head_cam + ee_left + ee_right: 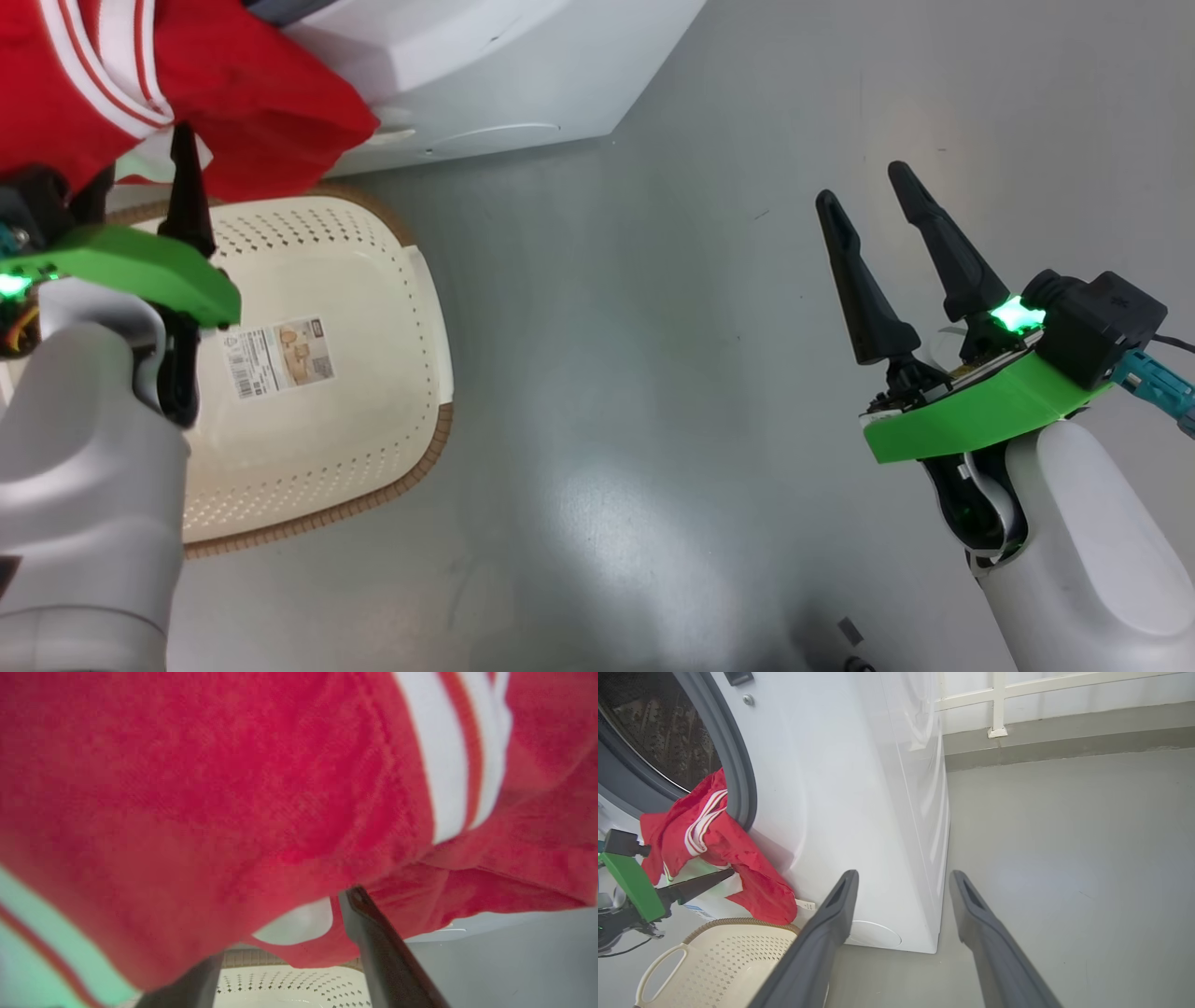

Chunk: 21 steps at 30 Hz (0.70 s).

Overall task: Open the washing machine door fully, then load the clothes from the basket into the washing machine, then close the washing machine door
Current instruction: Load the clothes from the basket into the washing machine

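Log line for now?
clothes: draped over seal, half out | basket: empty | left pincer: open at clothes | right pincer: open, over floor

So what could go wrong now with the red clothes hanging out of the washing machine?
The clothes hang half out over the grey seal, so they might slide down toward the basket or floor. The left end effector is open beneath them, so fabric could snag on a finger as it pulls away. Shutting the washing machine now would probably pinch cloth.
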### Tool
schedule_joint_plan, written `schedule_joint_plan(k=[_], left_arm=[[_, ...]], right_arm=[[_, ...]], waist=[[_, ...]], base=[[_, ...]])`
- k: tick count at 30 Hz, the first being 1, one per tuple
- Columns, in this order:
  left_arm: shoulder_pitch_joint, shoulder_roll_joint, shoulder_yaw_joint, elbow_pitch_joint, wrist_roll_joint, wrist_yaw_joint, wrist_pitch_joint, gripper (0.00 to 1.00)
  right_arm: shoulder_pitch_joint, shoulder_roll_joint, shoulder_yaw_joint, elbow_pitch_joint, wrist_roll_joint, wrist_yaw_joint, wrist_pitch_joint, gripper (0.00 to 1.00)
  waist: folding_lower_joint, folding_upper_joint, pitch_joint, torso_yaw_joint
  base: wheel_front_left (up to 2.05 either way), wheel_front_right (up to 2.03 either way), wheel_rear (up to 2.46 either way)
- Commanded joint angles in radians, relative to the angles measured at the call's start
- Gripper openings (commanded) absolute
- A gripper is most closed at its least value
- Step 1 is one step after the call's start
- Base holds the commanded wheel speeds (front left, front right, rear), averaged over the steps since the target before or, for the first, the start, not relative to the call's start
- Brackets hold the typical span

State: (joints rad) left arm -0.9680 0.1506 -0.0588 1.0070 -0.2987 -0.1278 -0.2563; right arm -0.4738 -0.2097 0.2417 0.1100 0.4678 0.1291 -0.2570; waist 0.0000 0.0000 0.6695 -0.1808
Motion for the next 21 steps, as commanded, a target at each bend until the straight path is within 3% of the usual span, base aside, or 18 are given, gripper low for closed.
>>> schedule_joint_plan(k=[1, 11, 12, 14, 15, 21], left_arm=[[-0.019, 0.037, 0.016, 0.003, -0.002, -0.003, -0.006, 1.0], [-0.077, 0.038, 0.022, 0.031, 0.013, 0.008, -0.006, 1.0], [-0.078, 0.038, 0.023, 0.031, 0.014, 0.008, -0.006, 0.81], [-0.077, 0.035, 0.025, 0.028, 0.016, 0.009, -0.006, 0.2], [-0.076, 0.036, 0.026, 0.026, 0.017, 0.01, -0.006, 0.0], [-0.071, 0.041, 0.031, 0.013, 0.02, 0.006, -0.006, 0.0]], right_arm=[[0.019, 0.001, 0.018, -0.022, -0.002, 0.002, -0.005, 1.0], [0.016, 0.003, 0.013, -0.024, -0.005, 0.002, -0.005, 1.0], [0.015, 0.004, 0.012, -0.025, -0.005, 0.002, -0.005, 1.0], [0.015, 0.004, 0.009, -0.025, -0.005, 0.002, -0.005, 1.0], [0.014, 0.005, 0.008, -0.025, -0.005, 0.002, -0.005, 1.0], [0.012, 0.006, 0.005, -0.025, -0.006, 0.002, -0.005, 1.0]], waist=[[0.0, 0.0, 0.003, -0.002], [0.0, 0.0, 0.018, -0.007], [0.0, 0.0, 0.019, -0.007], [0.0, 0.0, 0.02, -0.005], [0.0, 0.0, 0.021, -0.004], [0.0, 0.0, 0.02, 0.001]], base=[[0.0, 0.0, 0.0], [0.0, 0.0, 0.0], [0.0, 0.0, 0.0], [0.0, 0.0, 0.0], [0.0, 0.0, 0.0], [0.0, 0.0, 0.0]])
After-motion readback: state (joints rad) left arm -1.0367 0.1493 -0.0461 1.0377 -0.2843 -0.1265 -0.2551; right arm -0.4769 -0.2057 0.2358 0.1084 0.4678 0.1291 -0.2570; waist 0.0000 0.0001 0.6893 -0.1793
